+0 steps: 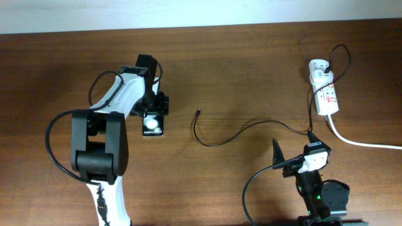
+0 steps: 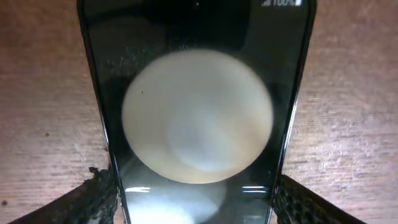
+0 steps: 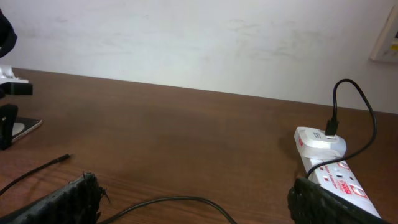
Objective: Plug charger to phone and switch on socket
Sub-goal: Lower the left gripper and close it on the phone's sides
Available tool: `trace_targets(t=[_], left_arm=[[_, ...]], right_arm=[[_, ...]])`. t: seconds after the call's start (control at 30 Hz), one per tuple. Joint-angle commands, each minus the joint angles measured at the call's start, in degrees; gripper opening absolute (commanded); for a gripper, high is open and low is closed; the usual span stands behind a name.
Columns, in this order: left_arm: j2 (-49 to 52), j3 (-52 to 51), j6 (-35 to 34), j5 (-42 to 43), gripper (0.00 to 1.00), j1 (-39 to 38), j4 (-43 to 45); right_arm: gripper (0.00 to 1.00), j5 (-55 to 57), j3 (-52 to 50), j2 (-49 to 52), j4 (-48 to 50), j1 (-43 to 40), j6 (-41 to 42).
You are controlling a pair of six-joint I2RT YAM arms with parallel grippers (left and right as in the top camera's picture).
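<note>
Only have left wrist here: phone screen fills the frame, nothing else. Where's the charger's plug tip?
Observer: Overhead shows the plug tip lying loose on the table, apart from the phone, toward the right arm's side.
Operator: Adapter end plugged in?
Observer: Yes, the white adapter sits in the socket.
Operator: Right claw busy?
Observer: No, the right claw is open and empty.
</note>
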Motion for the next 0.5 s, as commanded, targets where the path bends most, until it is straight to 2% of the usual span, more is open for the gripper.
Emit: trace_targets(t=[0.0,0.07,0.17,0.2,0.3,0.47], left_arm=[[2.4,-2.3,0.3,3.8,0.82,-0.1,-1.4],[2.4,-2.3,0.3,3.8,0.81,-0.1,-1.6],[2.4,-2.3,4.4,3.8,0.82,-0.1,-2.1],[2.4,-2.3,4.8,3.8,0.88,-0.1,-2.0],[2.4,-2.3,6.1,3.8,0.93,-0.1,-1.6],[2.4,-2.3,7.1,3.6,0.92,-0.1,-3.5]], right_arm=[[0.99,-0.5,-0.3,-0.1,-0.3,0.0,0.4],[0.99,-0.5,-0.3,-0.1,-0.3,0.0,0.4],[0.99,-0.5,-0.3,-0.1,-0.3,0.0,0.4],[0.99,-0.5,-0.3,-0.1,-0.3,0.0,0.4],[0.99,-0.5,-0.3,-0.1,-0.3,0.0,0.4],[0.99,-0.5,-0.3,-0.1,-0.3,0.0,0.4]])
